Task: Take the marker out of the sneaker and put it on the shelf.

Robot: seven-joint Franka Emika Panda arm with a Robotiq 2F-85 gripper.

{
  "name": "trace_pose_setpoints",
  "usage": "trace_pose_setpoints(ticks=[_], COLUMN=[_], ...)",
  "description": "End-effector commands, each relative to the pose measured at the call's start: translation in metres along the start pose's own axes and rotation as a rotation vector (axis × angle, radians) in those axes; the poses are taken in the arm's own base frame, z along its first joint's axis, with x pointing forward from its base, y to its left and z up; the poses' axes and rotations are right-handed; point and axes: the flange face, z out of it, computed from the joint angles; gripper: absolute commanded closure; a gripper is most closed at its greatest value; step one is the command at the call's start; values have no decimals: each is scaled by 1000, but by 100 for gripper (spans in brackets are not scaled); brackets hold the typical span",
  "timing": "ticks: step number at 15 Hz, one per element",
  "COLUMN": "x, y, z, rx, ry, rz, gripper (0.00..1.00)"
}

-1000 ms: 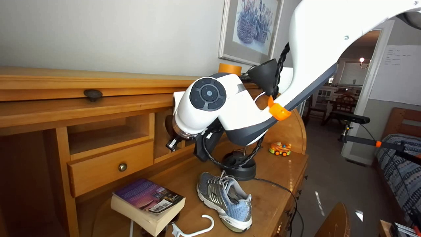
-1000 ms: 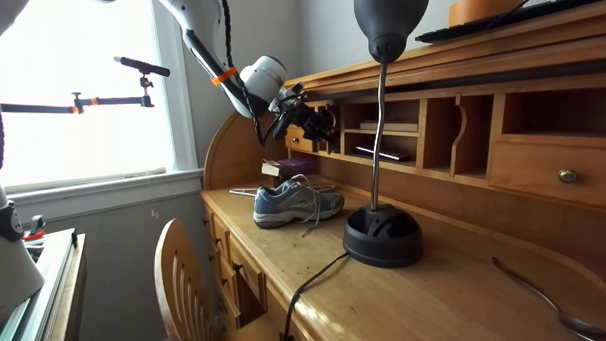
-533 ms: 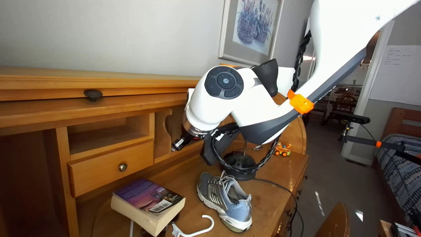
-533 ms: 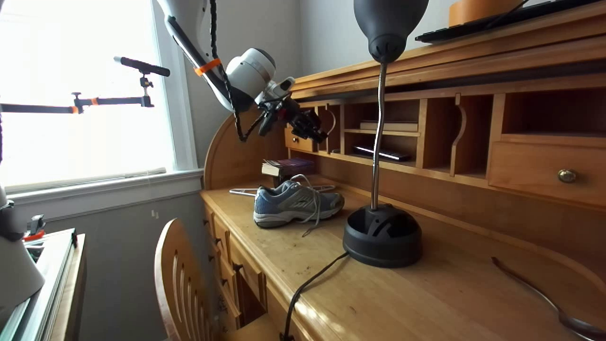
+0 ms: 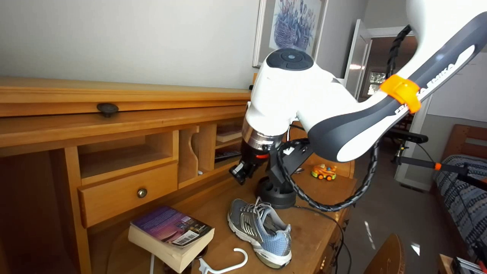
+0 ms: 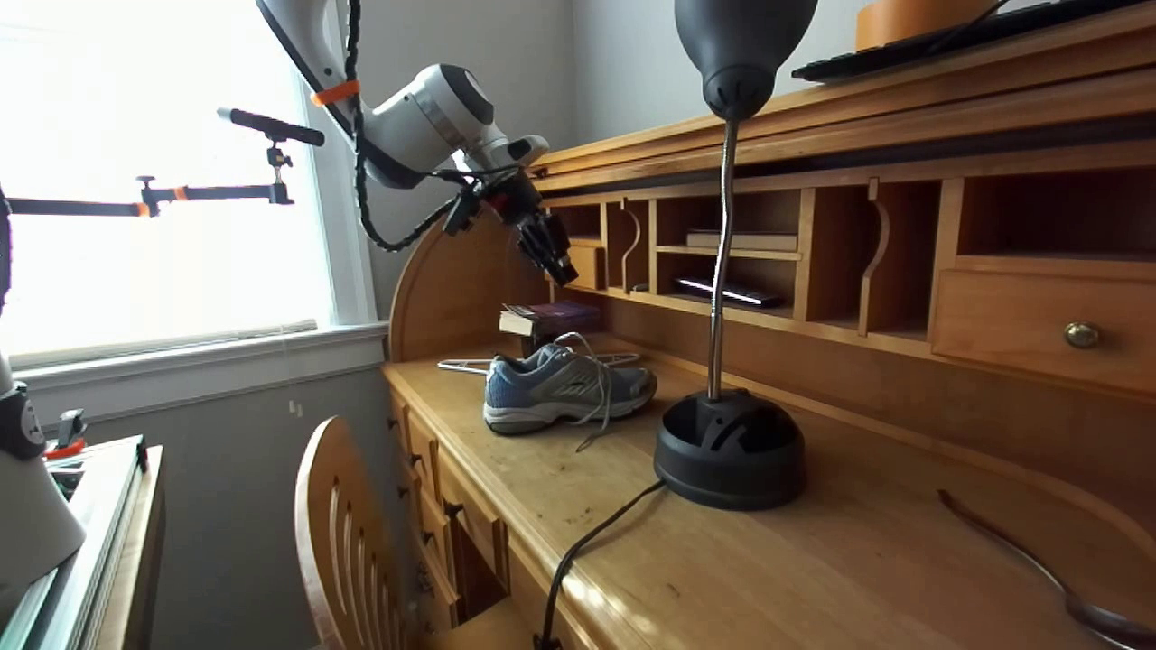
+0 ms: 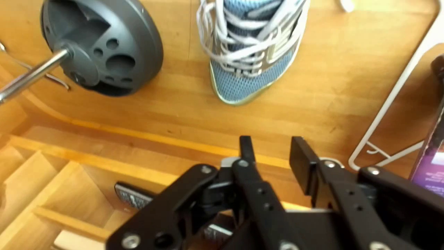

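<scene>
Black two-fingered robot gripper [image 7: 271, 146], jaws parted and released, white-laced grey-and-blue running sneaker [image 5: 260, 233] on honey-coloured wooden desktop [image 6: 813, 578], near round black lamp base [image 6: 731, 465], white item [image 5: 200, 172], too small to identify, in narrow wooden shelf compartment [image 5: 207, 148].

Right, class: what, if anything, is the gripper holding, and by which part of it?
Nothing is held: in the wrist view, the gripper stands open, its jaws apart with no object between them.

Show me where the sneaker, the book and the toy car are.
Sneaker [image 5: 258, 231], in an exterior view, on its side.
Book [image 5: 171, 230], in an exterior view, on its cover.
Toy car [image 5: 323, 172], in an exterior view, on its body.
</scene>
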Motion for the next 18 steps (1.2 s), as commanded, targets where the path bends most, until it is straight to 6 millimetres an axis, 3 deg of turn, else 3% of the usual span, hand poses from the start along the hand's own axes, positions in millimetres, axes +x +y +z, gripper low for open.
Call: trace_pose_setpoints(ticks=[1,4,9,18], x=[-33,-47,-45,-48], y=[26,41,73,115], z=[-20,-32,-63,-89], rx=[74,152,279,319], ry=[-158,-277,-417,-414], rz=[25,26,1,-27], gripper=[40,40,40,40])
